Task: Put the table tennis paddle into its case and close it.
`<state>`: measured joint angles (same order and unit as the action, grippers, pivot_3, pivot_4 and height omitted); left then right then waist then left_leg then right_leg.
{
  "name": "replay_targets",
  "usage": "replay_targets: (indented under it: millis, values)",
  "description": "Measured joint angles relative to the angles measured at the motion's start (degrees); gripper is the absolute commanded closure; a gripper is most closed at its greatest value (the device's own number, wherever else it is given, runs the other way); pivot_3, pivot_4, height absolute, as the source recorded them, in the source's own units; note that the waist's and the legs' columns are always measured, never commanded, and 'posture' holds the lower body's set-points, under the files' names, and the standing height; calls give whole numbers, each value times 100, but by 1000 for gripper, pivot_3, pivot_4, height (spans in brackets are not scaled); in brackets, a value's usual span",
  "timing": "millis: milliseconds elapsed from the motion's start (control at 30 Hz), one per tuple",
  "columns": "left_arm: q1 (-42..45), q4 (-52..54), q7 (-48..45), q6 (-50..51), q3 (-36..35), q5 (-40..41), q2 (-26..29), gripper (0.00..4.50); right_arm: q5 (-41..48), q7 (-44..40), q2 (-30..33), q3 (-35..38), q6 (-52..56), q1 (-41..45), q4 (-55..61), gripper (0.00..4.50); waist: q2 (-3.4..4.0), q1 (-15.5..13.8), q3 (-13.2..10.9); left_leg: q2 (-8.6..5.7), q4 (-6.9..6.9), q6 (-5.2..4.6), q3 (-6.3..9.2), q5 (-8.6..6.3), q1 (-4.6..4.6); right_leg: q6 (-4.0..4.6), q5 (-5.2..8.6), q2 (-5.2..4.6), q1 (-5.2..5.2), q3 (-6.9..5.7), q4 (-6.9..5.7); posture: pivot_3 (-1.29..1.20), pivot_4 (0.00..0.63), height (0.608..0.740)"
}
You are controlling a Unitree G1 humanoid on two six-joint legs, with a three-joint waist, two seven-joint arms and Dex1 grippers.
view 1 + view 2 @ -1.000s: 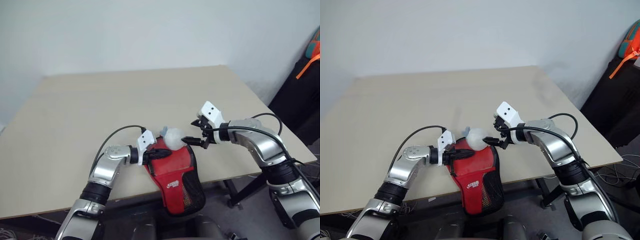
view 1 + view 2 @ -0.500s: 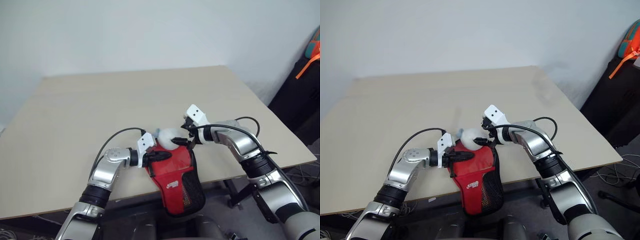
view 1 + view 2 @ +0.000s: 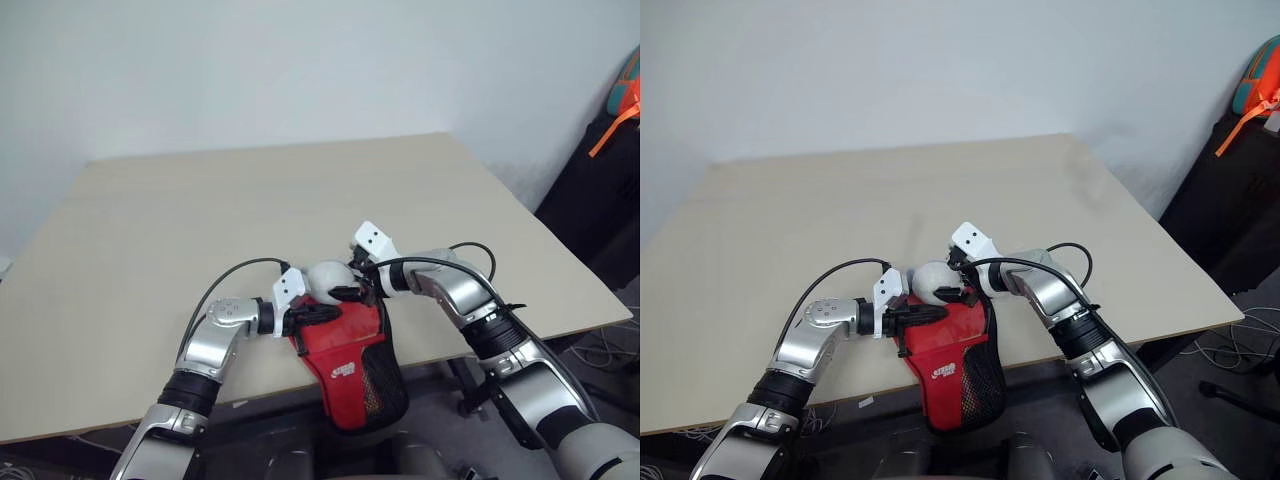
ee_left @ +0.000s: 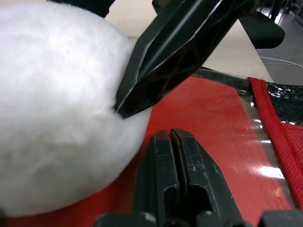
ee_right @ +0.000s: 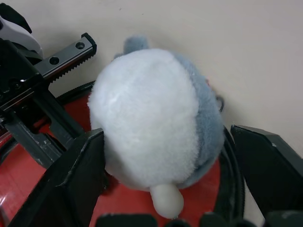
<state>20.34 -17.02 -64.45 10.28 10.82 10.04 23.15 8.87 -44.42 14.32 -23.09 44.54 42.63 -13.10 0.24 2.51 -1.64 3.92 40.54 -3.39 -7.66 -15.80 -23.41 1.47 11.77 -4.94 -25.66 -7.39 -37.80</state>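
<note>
while the clenched left gripper pins the case, the right gripper straddles a plush, unclosed; next, likely squeeze and lift it.

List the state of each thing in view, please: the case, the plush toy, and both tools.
case: closed, hanging partly over the table edge.
plush toy: lying on the case, between the right tool's fingers.
left tool: shut, fingers resting on the case.
right tool: open around the plush toy.
</note>
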Motion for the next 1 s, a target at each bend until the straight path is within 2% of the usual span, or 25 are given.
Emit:
replay_targets:
  millis: [200, 300, 600, 833, 1000]
  values:
    - [-4, -29, -62, -33, 20, 0, 14, 4500, -87, 9, -138, -3, -127, 75, -192, 3012, 4, 3, 3, 0, -3, 1, -2, -1, 4, 0, 0, 1, 1, 3, 0, 0, 0, 706]
    - [0, -40, -65, -38, 23, 0, 13, 4500, -113, 21, -183, -3, -183, 111, -260, 3806, 5, 3, 4, 0, -3, 2, -3, -1, 4, 0, 0, 1, 1, 3, 0, 0, 0, 706]
    - [-48, -187, -45, -435, 115, -20, 10, 4500, -305, 344, -144, 223, -537, 477, -1096, 3806, 7, 0, 5, 1, -10, 3, -9, -3, 31, -1, 2, -2, 20, 8, 3, 0, 0, 706]
    - [-85, -237, -29, -656, 132, -28, 10, 4500, -438, 494, 155, 434, -850, 647, -1915, 3806, 12, -3, 6, 5, -35, 2, -30, -2, 63, -8, 6, -7, 32, 30, 3, 0, 0, 706]
    - [-90, -253, -5, -704, 188, -31, -17, 4500, -439, 288, 528, 434, -954, 610, -1861, 3806, 22, -36, 8, 7, -36, -3, -30, -4, 63, -10, 7, -18, 33, 30, 3, 0, 0, 706]
